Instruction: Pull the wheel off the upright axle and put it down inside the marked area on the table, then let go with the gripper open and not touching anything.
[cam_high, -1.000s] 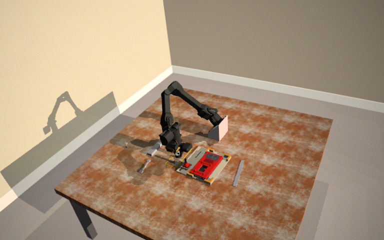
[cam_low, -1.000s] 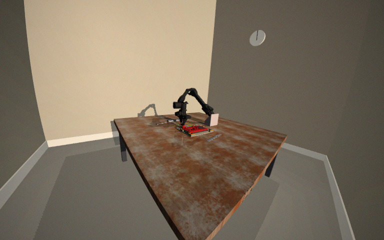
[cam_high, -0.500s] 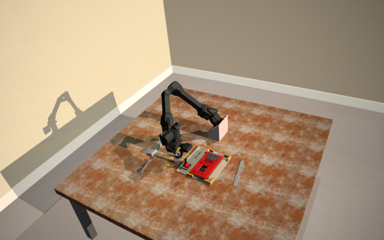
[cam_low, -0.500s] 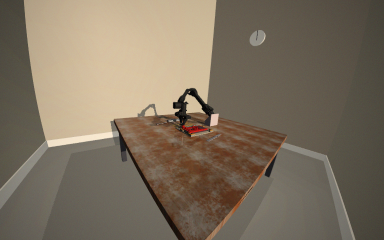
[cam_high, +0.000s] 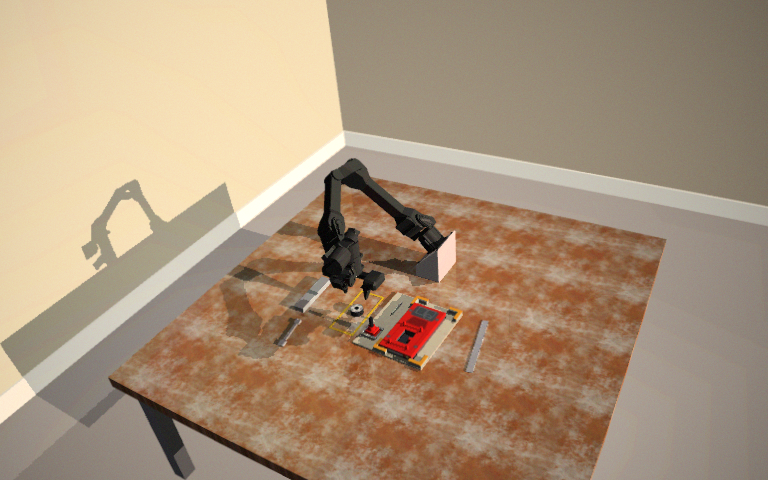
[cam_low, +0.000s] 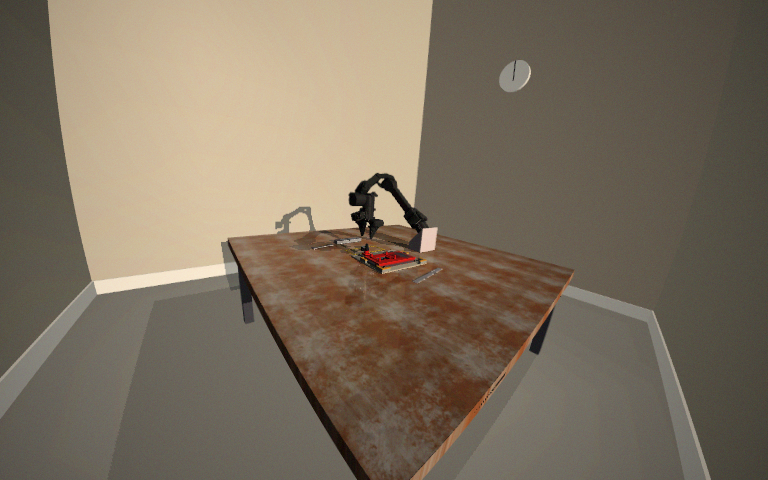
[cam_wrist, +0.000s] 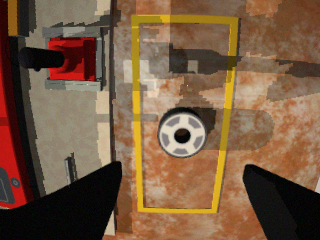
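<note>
1. Since the wheel (cam_high: 356, 310) (cam_wrist: 182, 134) is off the axle (cam_high: 370, 322) (cam_wrist: 42, 58), it's basically job done: it lies flat inside the yellow outline (cam_high: 342, 331) (cam_wrist: 229, 100), hub face up.
2. Handling-wise, I'd guess it's light, stiff and not fragile. The dark rim might be grippy, the pale face maybe slicker. If it needs another go, pinch across the outer rim on opposite sides, never by the hub hole.
3. The gripper (cam_high: 356, 293) (cam_low: 367, 236) (cam_wrist: 183, 171) has its fingers well apart with nothing between them, and looks to be above the table (cam_high: 509, 396) (cam_low: 424, 339), clear of the wheel. Probably just needs to stay off it.
4. Next to the outline sits the pale board (cam_high: 396, 305) (cam_wrist: 75, 120) with the red block (cam_high: 370, 331) (cam_wrist: 75, 57) under the axle.
5. Hard to make out: the exterior view is too small to pick out the wheel, and the wrist view cuts off the red part (cam_high: 416, 331) (cam_low: 390, 258) (cam_wrist: 7, 140).
</note>
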